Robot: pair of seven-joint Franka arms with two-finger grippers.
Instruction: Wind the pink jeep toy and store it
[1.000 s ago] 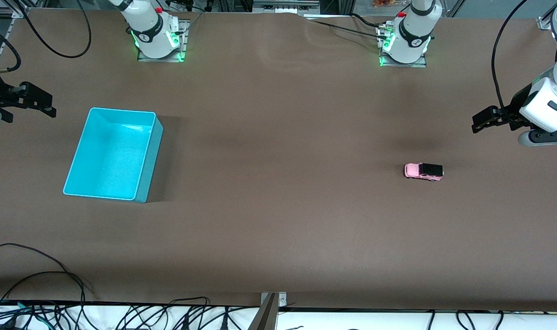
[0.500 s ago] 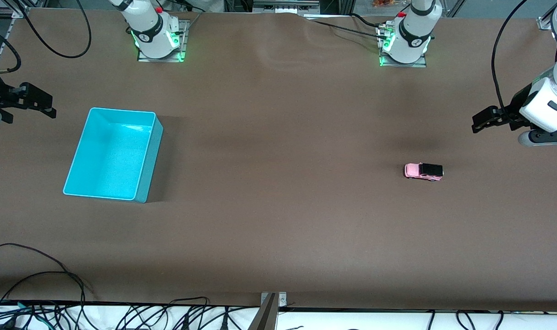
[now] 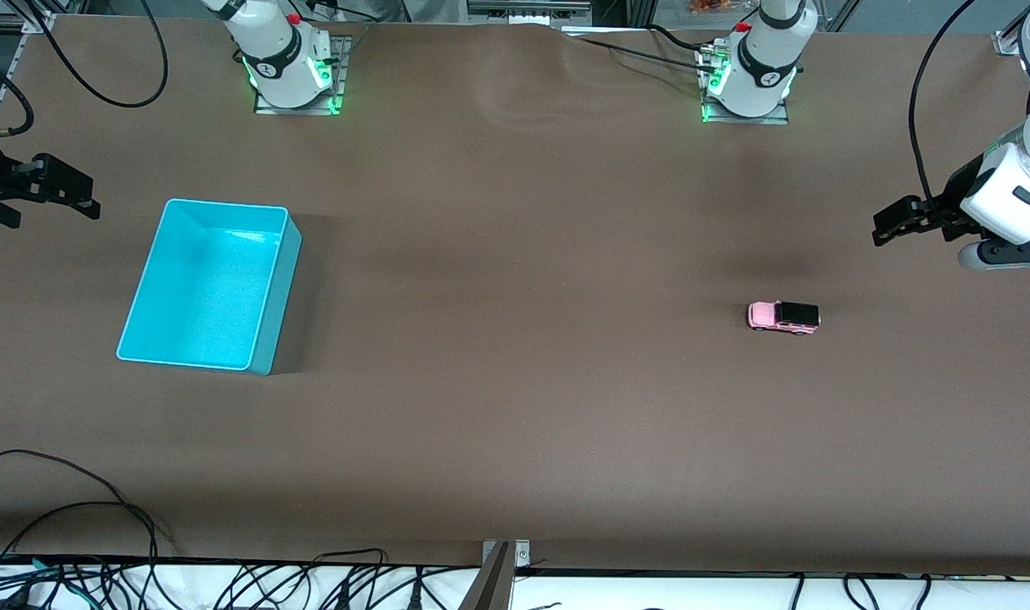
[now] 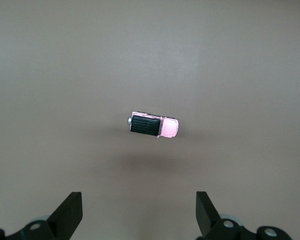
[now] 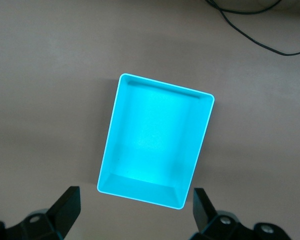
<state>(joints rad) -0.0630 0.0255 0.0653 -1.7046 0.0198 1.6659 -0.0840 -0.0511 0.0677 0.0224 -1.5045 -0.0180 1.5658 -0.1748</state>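
Table [image 3: 515, 407] holds one pink jeep toy [image 3: 783, 317], one turquoise bin [image 3: 265, 318].

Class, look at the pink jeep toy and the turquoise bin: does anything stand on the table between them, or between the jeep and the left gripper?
Nothing visible does. The pink jeep toy stands alone toward the left arm's end of the table; bare brown tabletop runs from it to the turquoise bin. The left gripper hangs open above the table near the jeep; the right gripper waits open beside the bin.

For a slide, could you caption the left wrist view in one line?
Open left gripper hovers above the pink jeep toy, alone on the brown table.
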